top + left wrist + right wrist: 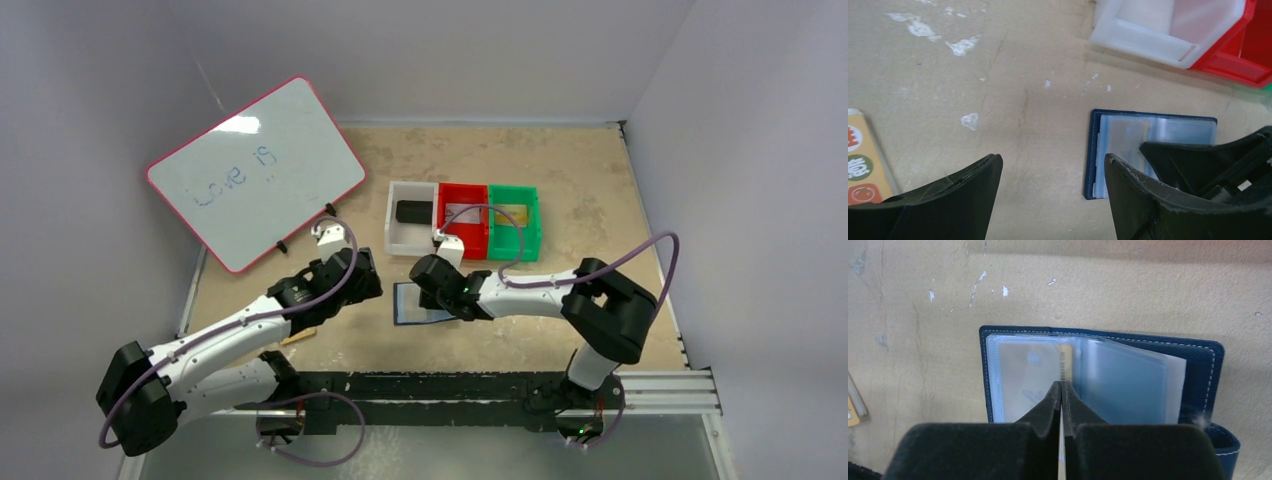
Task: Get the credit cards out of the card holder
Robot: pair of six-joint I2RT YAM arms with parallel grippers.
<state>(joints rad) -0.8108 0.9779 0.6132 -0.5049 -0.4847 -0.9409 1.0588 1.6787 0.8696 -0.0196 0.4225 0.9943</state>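
The navy card holder (412, 305) lies open on the table in front of the bins, its clear pocket sleeves facing up (1198, 365) (1153, 131). A yellowish credit card (1068, 362) with a printed number shows in the middle sleeves. My right gripper (1062, 385) (436, 296) is shut, its tips pinched together on that card's near edge. Just left of the holder my left gripper (1053, 157) (368, 284) hangs open with nothing between its fingers; its right finger (1138, 190) overlaps the holder's left part. The right gripper's black body (1208, 160) covers the holder's near right side.
White (396, 236), red (463, 243) and green (515, 246) bins stand in a row behind the holder; a black item lies in the white one. A pink-framed whiteboard (255, 170) leans at the back left. An orange pad (863, 160) lies left of my left gripper.
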